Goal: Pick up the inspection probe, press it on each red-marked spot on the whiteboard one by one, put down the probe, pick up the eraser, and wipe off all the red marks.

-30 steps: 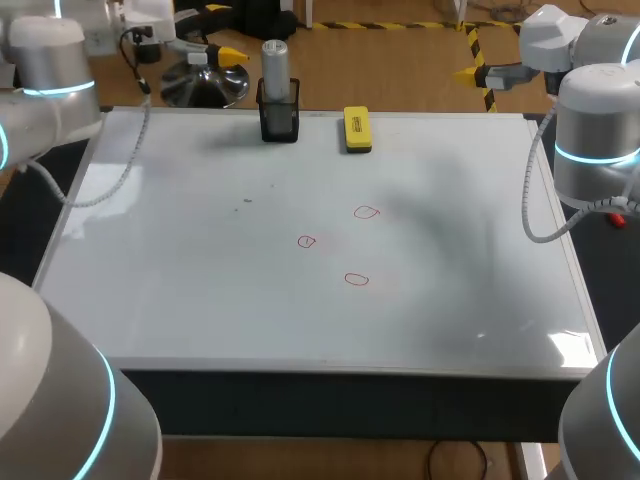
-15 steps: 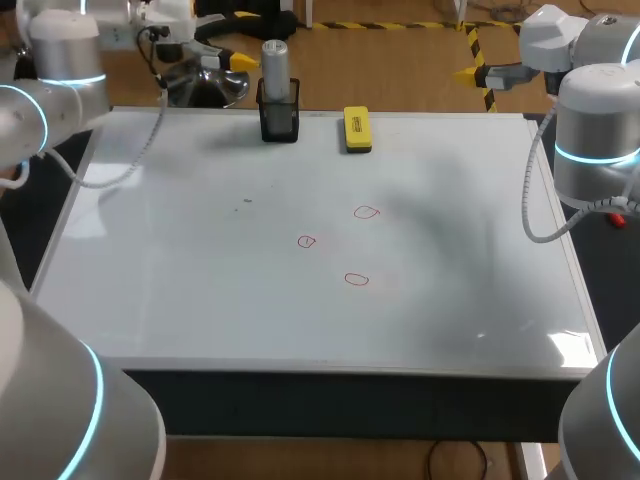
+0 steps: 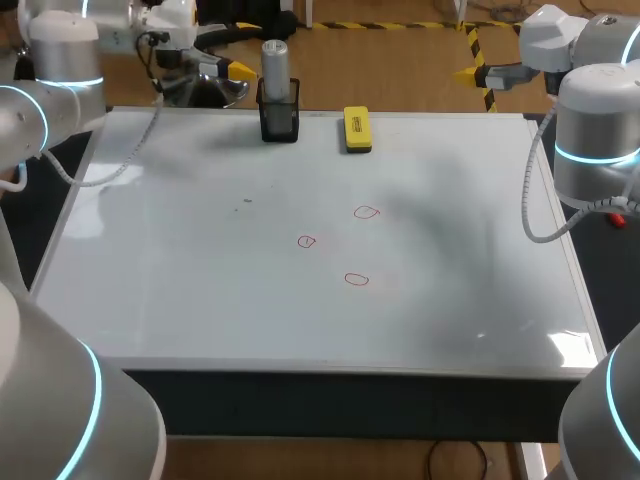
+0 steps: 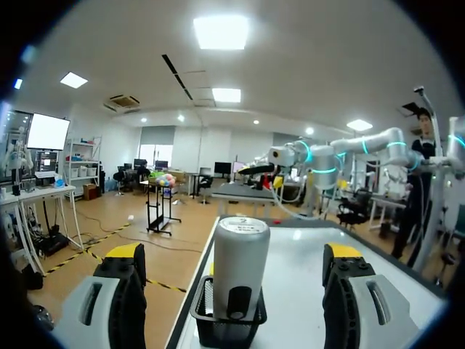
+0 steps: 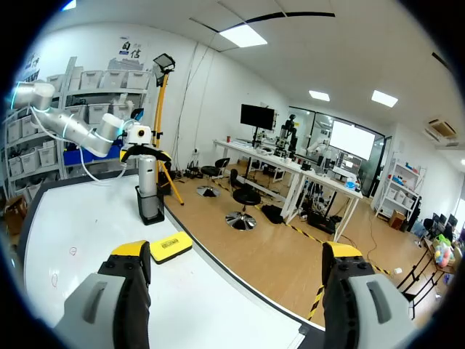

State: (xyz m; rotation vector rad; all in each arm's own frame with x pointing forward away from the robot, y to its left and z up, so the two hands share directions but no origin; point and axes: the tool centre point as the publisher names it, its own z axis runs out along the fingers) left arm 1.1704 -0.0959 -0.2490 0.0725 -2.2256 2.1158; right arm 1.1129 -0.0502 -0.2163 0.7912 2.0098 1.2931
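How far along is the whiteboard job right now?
Nothing looks done: the probe stands in its holder, three red marks show, the eraser lies untouched. In hand: the open left gripper faces the probe. Left: grasp, press each mark, put down, wipe.

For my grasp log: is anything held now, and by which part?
Nothing is held. Left end effector and right end effector are open; the inspection probe stands in its holder.

Robotics lab: left arm (image 3: pixel 55 70), right arm (image 3: pixel 595 120) flank whiteboard desk (image 3: pixel 200 290); wooden floor (image 3: pixel 410 70) with yellow-black hazard tape (image 3: pixel 476 50); shelves of storage bins (image 5: pixel 80 80); workbenches (image 5: pixel 269 163) with monitors (image 5: pixel 256 116); ceiling panel lights (image 4: pixel 219 32).
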